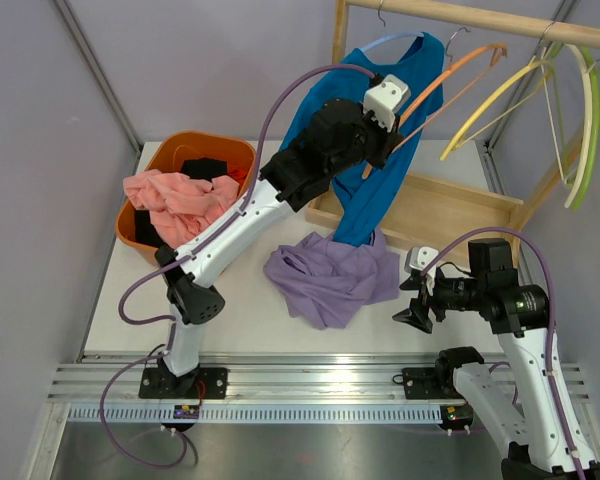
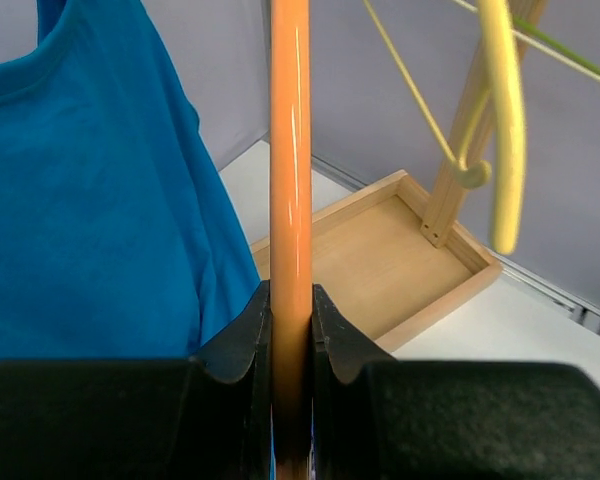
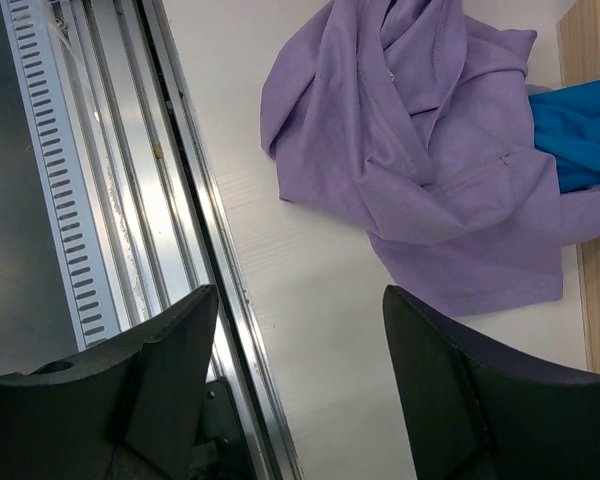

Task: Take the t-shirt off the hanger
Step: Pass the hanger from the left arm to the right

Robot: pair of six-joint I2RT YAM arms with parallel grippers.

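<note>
Blue t-shirt hangs up under the wooden rail at the back of the table. Its collar is near the rail, and its lower end drapes down to the front edge of the wooden tray. An orange hanger slants across the shirt's right side, and in the left wrist view the blue cloth lies just beside the hanger's bar. Exactly how the collar sits on the hanger is hard to make out behind the arm.

The left gripper is raised to the shirt and clenched on the orange bar, one finger pressed to each side of it. A yellow hanger hangs farther right on the same rail, apart from the shirt.

Below the shirt's hem, a crumpled purple shirt lies on the table, with its far edge touching the blue cloth at the tray. The right gripper hovers low near the table's front edge, to the right of the purple shirt. Its jaws are spread wide and hold nothing.

At the back left of the table stands an orange basket holding a pink cloth and a black cloth.
</note>
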